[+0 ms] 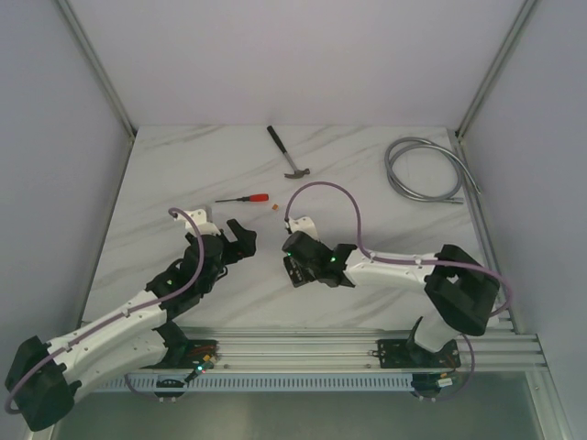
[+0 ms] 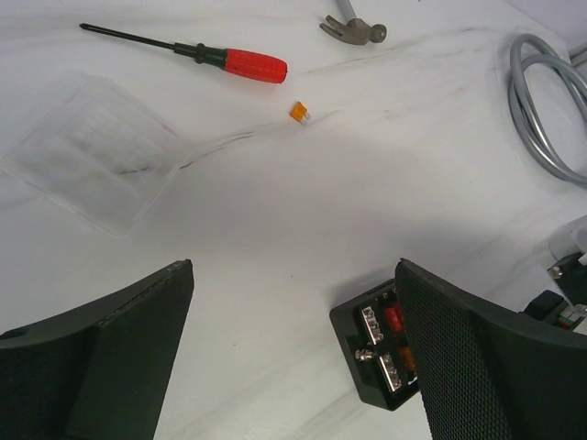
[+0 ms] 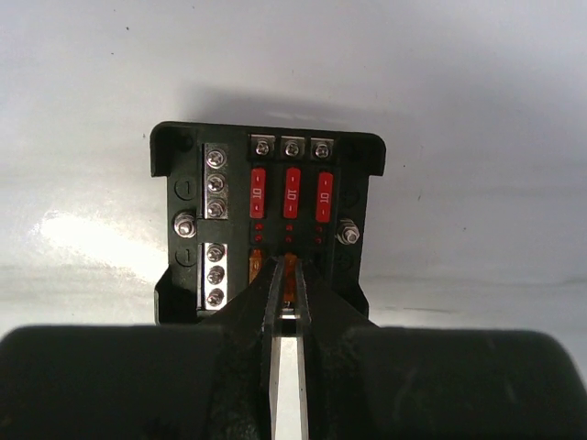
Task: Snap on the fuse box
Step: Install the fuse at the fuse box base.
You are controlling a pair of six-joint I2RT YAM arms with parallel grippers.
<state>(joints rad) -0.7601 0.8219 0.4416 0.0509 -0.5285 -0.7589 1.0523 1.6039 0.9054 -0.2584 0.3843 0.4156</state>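
Observation:
The fuse box (image 3: 266,225) is a black square box lying open-side up on the white table, with three red fuses in its upper row and orange ones below. My right gripper (image 3: 286,275) stands right over it, shut on an orange fuse (image 3: 291,275) in the lower middle slot. In the top view the right gripper (image 1: 293,264) covers the box. My left gripper (image 2: 293,275) is open and empty, with the box (image 2: 371,344) just inside its right finger (image 2: 486,357). In the top view the left gripper (image 1: 240,238) is to the left of the box.
A clear plastic lid (image 2: 92,151) lies left of the box. Beyond are a red-handled screwdriver (image 1: 246,198), a loose orange fuse (image 1: 275,208), a hammer (image 1: 289,154) and a coiled grey cable (image 1: 426,170) at the back right.

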